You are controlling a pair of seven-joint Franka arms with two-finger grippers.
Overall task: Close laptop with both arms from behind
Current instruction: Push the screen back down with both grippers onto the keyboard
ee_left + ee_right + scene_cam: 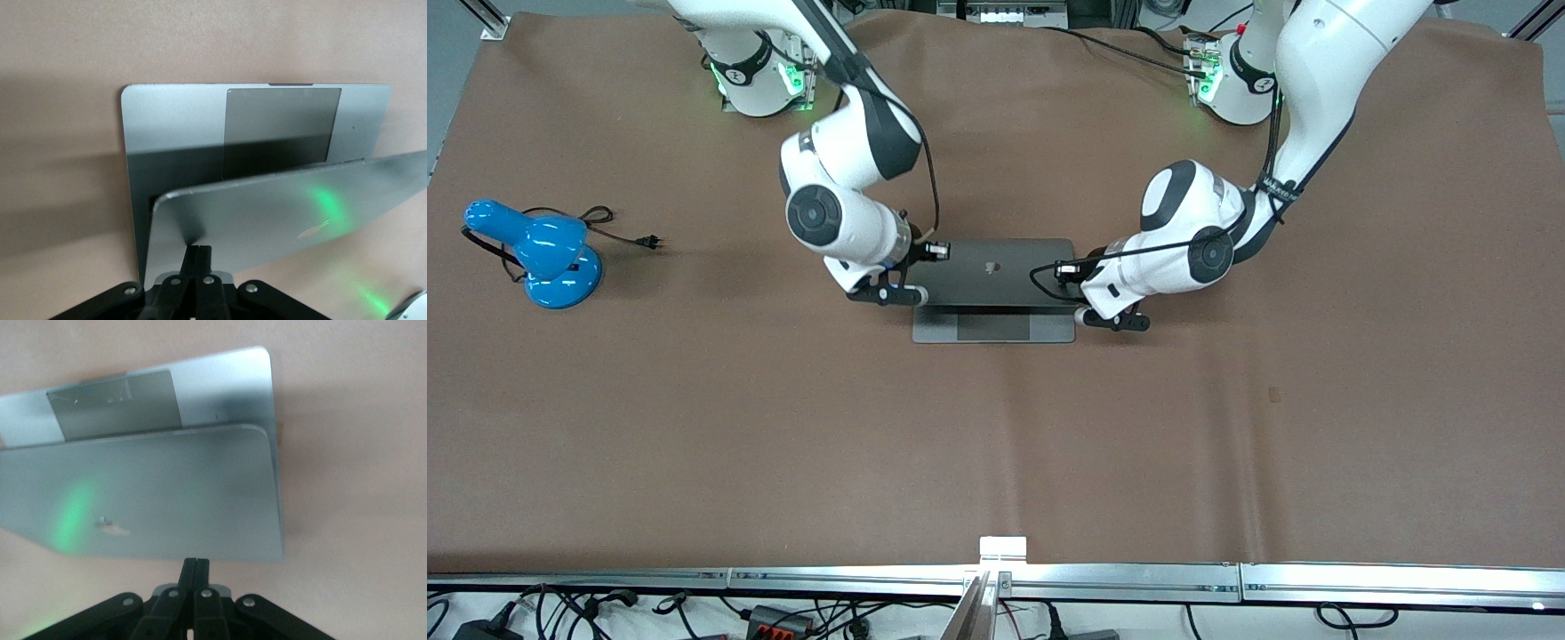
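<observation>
The grey laptop (pixel 992 270) sits mid-table, its lid with the apple logo tilted down over the base (pixel 996 327) toward the front camera, part open. My right gripper (pixel 889 293) is shut and empty at the lid's corner toward the right arm's end. In the right wrist view its shut tips (pixel 197 562) sit at the edge of the lid (pixel 147 493). My left gripper (pixel 1116 318) is shut and empty at the lid's other corner. In the left wrist view its tips (pixel 199 250) rest against the lid's back (pixel 280 213), below and to the left of the trackpad (pixel 280 123).
A blue desk lamp (pixel 543 253) with a black cord lies toward the right arm's end of the brown table. A metal rail (pixel 1120 576) runs along the table edge nearest the front camera.
</observation>
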